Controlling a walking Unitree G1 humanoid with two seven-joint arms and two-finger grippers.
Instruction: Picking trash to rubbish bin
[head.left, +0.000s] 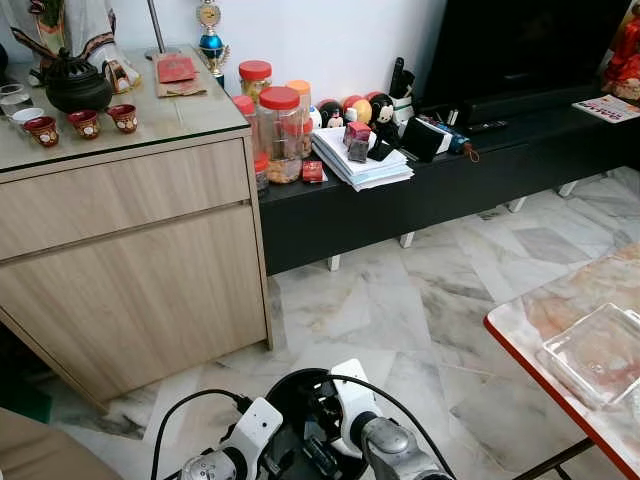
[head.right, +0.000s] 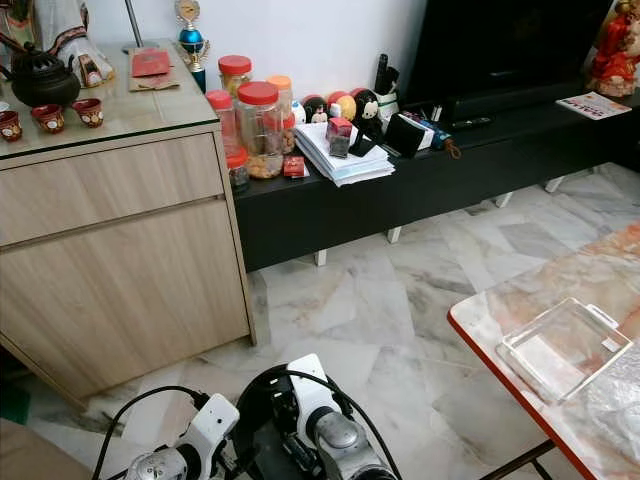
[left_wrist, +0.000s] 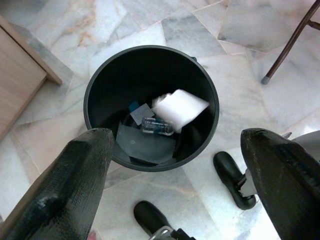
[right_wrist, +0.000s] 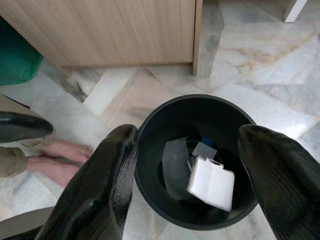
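Inside, bottle (left_wrist: 157, 126) lies flat.

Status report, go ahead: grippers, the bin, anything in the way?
Left gripper open, empty, above bin. Right gripper open, empty, above it too. White trash already inside. A person's foot beside the bin.

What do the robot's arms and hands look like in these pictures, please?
Both arms are silver and white metal with round joints, trailing looped black cables. The left hand and right hand each carry two long, thick, matte black fingers with rounded tips.
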